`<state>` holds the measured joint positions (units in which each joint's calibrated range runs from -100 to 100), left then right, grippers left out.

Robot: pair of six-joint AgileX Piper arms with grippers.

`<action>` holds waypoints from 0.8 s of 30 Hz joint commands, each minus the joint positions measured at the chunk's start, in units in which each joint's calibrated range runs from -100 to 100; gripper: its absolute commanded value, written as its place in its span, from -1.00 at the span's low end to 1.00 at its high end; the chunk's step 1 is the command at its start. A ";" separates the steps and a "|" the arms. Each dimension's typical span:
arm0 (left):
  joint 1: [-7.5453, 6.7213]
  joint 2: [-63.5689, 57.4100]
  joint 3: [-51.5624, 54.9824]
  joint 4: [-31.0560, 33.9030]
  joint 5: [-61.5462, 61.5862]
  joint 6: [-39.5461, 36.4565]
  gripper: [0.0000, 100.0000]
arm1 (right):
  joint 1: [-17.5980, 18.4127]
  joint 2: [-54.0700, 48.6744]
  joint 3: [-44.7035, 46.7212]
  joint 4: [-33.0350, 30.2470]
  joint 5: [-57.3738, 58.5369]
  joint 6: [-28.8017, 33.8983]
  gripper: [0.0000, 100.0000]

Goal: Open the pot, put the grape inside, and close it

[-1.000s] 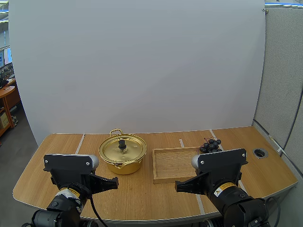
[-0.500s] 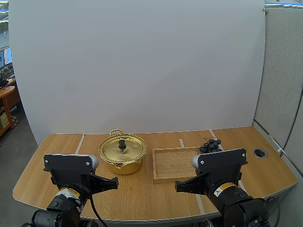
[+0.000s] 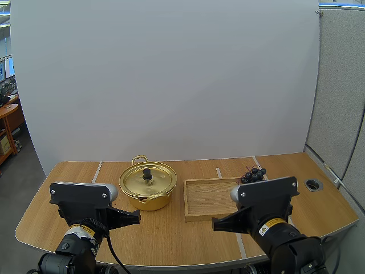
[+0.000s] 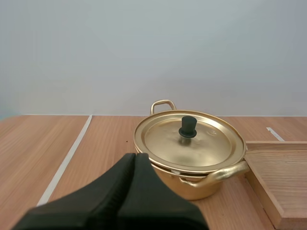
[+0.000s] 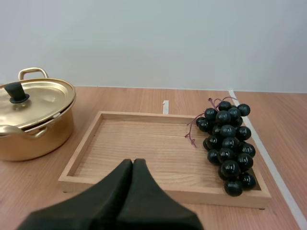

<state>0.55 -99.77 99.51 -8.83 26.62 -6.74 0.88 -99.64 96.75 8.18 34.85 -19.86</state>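
Left end effector [image 4: 135, 156] closed, near lidded pot [image 4: 192, 186]; grapes [image 5: 228, 143] in tray [image 5: 136, 143].

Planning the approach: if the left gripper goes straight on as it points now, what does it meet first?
Probably the pot, at its near wall just under the lid; the left gripper aims there. Height is hard to judge.

- Grapes [image 3: 254, 173], high view: the near part of the bunch is hidden behind my right arm [image 3: 265, 197].
- Wooden tray [image 3: 205, 197], high view: the right near corner is covered by that same arm.
- Wooden tray, left wrist view: cut off by the frame edge beside the pot [image 4: 206, 184].
- Pot: the inside is hidden under the lid [image 4: 192, 143]. Part of the near wall sits behind my left gripper [image 4: 134, 156].
- Pot, right wrist view: cut off by the frame edge.
- Tray's near rim, right wrist view: partly behind my right gripper [image 5: 133, 162].
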 commanded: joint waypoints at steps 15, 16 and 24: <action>0.05 -0.23 -21.24 0.80 -1.51 5.45 -1.00 | -0.18 -0.36 -15.70 -3.86 0.96 -0.05 -1.00; 0.05 -0.23 -23.00 0.80 -0.96 5.45 -1.00 | -0.18 -0.36 -17.45 -3.86 1.54 -0.05 -1.00; 0.05 -0.23 -38.11 0.80 10.73 5.45 -1.00 | -0.18 -0.36 -32.21 -3.75 9.69 -0.05 -1.00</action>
<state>0.55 -99.90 70.13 -8.14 30.61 -1.24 0.88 -99.80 75.01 5.06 38.74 -19.86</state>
